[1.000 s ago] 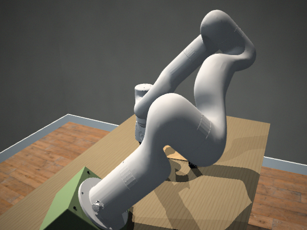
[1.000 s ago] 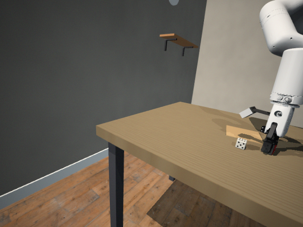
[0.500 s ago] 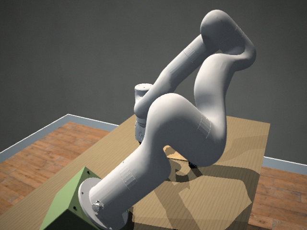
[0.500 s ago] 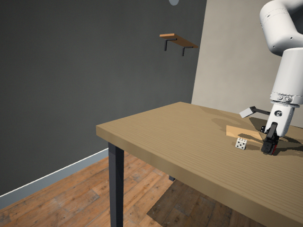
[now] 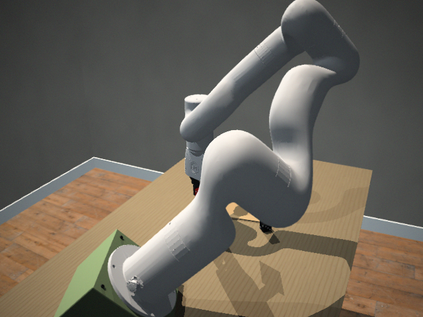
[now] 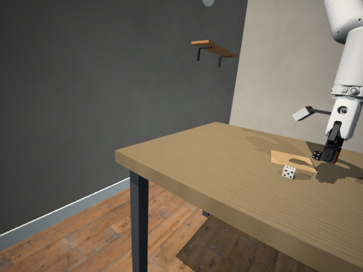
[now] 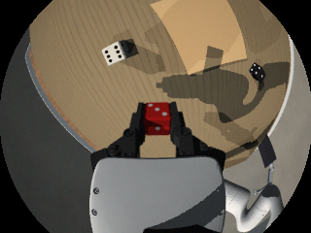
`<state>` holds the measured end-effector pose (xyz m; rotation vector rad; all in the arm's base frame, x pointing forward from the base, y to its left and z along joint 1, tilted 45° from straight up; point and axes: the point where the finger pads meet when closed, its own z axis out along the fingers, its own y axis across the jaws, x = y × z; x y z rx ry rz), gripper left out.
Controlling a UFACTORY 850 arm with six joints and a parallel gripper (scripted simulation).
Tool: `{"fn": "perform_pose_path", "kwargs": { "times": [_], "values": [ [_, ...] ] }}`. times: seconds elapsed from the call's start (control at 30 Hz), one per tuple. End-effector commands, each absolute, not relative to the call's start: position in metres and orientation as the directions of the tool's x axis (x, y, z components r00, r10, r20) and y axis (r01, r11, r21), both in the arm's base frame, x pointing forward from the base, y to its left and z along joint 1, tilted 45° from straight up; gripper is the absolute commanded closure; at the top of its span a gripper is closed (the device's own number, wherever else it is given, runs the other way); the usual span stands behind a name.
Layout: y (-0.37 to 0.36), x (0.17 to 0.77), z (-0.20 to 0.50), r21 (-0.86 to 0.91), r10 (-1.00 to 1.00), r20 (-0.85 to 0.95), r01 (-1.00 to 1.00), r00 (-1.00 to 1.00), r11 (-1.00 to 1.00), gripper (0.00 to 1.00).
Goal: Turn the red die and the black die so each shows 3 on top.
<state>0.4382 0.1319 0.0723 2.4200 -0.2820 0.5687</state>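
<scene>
Gripper (image 5: 195, 191) (image 6: 332, 157) (image 7: 157, 110) nearest us, jaws about a third open, clasps the red die (image 5: 196, 191) (image 6: 337, 157) (image 7: 157, 117) by opposite sides; we judge it light, rigid, best pinched mid-face

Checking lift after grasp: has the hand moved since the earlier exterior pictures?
Yes: the hand has risen relative to the table.
</scene>
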Motion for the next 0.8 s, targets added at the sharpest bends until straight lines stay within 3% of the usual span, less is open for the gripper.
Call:
{"fn": "perform_pose_path", "kwargs": {
  "times": [0.0,0.47,0.77],
  "values": [
    [0.148,0.4303,0.0914,0.533,-0.061,0.463,-0.333,0.884,-0.778,0.73],
    [0.1522,0.4282,0.096,0.534,-0.059,0.462,-0.33,0.885,-0.778,0.73],
    [0.1481,0.4369,0.0892,0.652,0.187,0.272,-0.037,0.944,-0.758,0.73]
  ]
}}
